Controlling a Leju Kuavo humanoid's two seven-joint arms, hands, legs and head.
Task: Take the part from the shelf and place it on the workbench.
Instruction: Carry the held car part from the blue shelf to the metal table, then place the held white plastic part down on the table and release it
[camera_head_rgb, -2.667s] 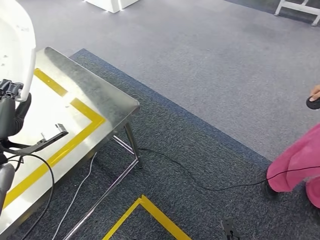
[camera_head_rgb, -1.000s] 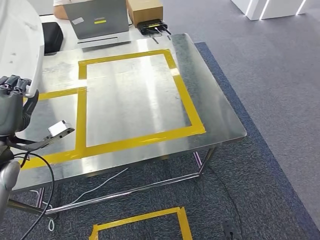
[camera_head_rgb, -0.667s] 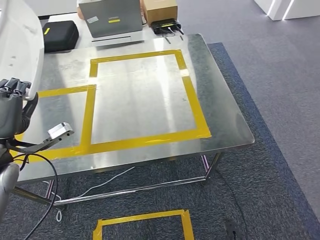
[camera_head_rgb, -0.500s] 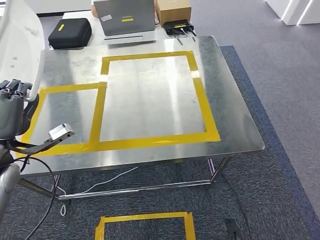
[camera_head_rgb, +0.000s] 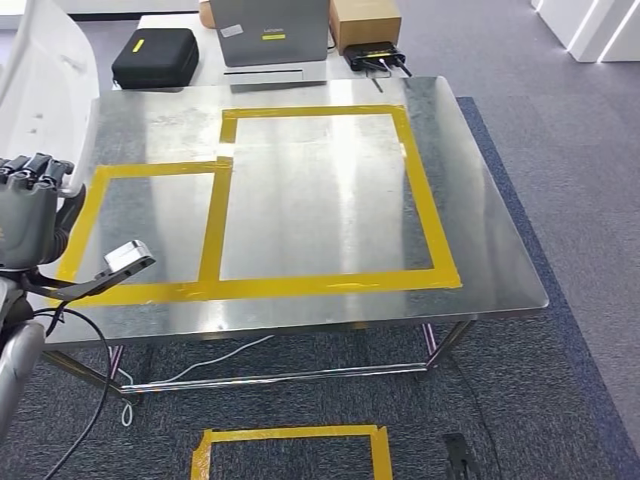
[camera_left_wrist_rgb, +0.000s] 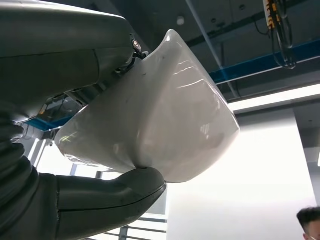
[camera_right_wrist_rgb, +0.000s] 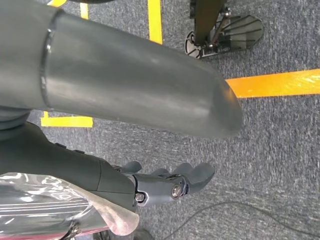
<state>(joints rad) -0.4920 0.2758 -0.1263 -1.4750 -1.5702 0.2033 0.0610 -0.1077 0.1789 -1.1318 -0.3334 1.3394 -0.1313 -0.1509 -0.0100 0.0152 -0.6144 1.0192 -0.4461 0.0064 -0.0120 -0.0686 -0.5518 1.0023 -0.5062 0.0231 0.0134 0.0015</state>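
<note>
Left wrist view: left hand (camera_left_wrist_rgb: 56, 150) grips the white part (camera_left_wrist_rgb: 158, 125), thumb (camera_left_wrist_rgb: 113, 200) beneath and fingers (camera_left_wrist_rgb: 64, 45) above; raised beside workbench (camera_head_rgb: 490, 260); right hand (camera_right_wrist_rgb: 166, 185) hangs with fingers nearly straight, empty.

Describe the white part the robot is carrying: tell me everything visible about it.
The white part is a large, glossy, smooth shell, plastic by its look, with curved faces meeting at a rounded ridge. The left robot hand holds it: the thick thumb presses one face, darker fingers lie on the other side. In the head view it rises above that hand beside the workbench, not yet set down.
</note>
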